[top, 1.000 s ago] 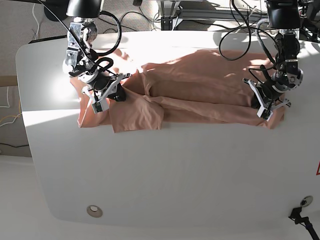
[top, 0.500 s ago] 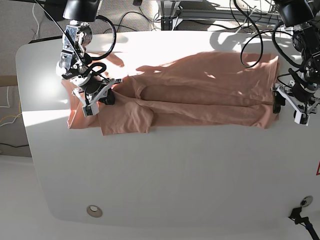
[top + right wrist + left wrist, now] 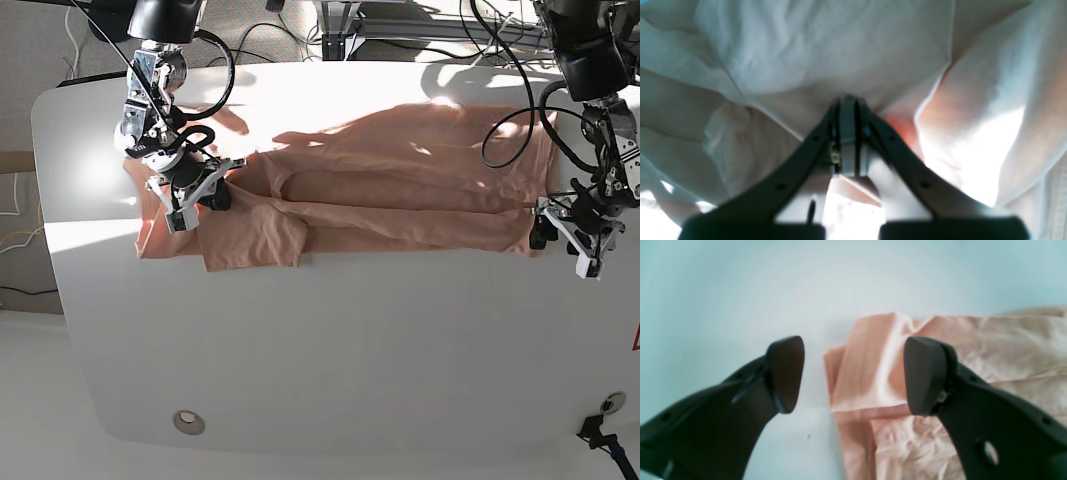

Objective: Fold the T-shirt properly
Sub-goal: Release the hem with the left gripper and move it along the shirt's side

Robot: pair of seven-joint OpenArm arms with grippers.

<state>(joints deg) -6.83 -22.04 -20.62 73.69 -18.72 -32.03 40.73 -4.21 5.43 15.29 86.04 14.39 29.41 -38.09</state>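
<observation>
The salmon-pink T-shirt lies stretched wide across the white table, with a sleeve flap folded at its lower left. My right gripper, on the left of the base view, is shut on shirt fabric near that sleeve. In the right wrist view its pads are pressed together on pale cloth. My left gripper is open at the shirt's lower right corner. In the left wrist view its jaws stand wide apart around the folded hem corner, apart from the cloth.
Cables and arm bases stand along the table's far edge. A round metal disc sits in the table near the front left. A black clamp is at the front right corner. Bright sun patches cross the table's back left.
The shirt shifted a little to the left in the base view. My left gripper let go of the right hem, moved off it, then came back slightly toward the corner. My right gripper stays shut, barely moved.
</observation>
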